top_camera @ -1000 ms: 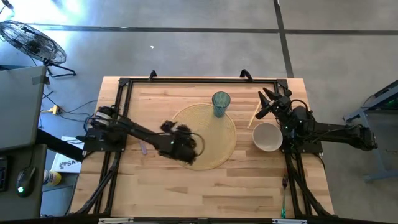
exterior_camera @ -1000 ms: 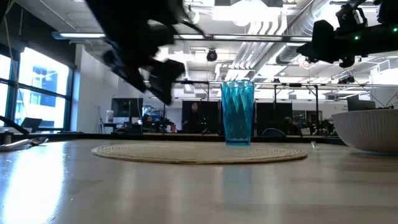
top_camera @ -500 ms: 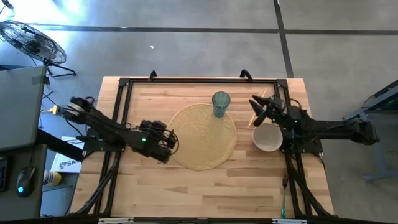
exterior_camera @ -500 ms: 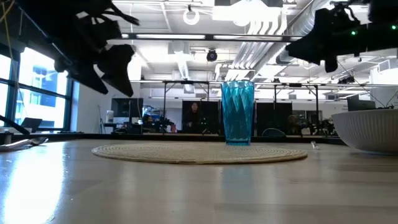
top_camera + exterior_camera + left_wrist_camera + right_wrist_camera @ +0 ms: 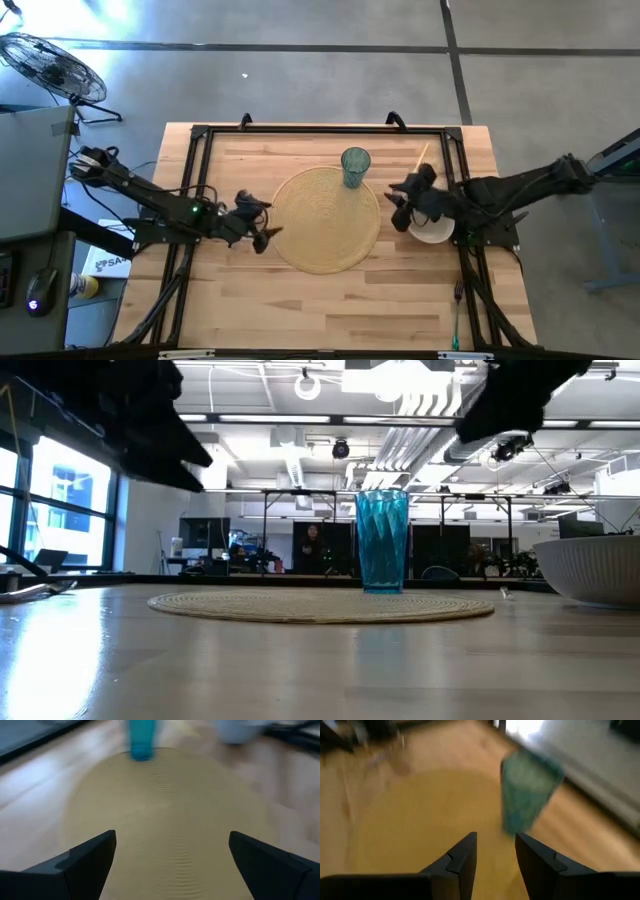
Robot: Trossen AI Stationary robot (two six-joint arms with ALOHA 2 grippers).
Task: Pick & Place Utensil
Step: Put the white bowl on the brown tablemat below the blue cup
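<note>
A round woven placemat (image 5: 325, 218) lies mid-table, with a teal cup (image 5: 355, 165) standing on its far edge and a white bowl (image 5: 435, 232) on the wood to its right. A thin wooden stick (image 5: 421, 153) lies beyond the bowl. A pale utensil (image 5: 30, 590) lies flat on the table's left part. My left gripper (image 5: 262, 236) is open over the mat's left edge; in its wrist view (image 5: 170, 865) the mat fills the gap. My right gripper (image 5: 398, 197) is open and hovers between bowl and mat, facing the cup (image 5: 527, 790).
A green-handled utensil (image 5: 455, 320) lies near the table's near right corner. A black frame (image 5: 320, 130) runs round the table's far and side edges. Bare wood (image 5: 330, 300) spreads on the near side of the mat.
My left gripper has drawn back from over the mat's near-left part toward the table's left edge, its arm folding out to the left. My right gripper has swung from beyond the bowl toward the mat, ending between the bowl and the mat's right edge.
</note>
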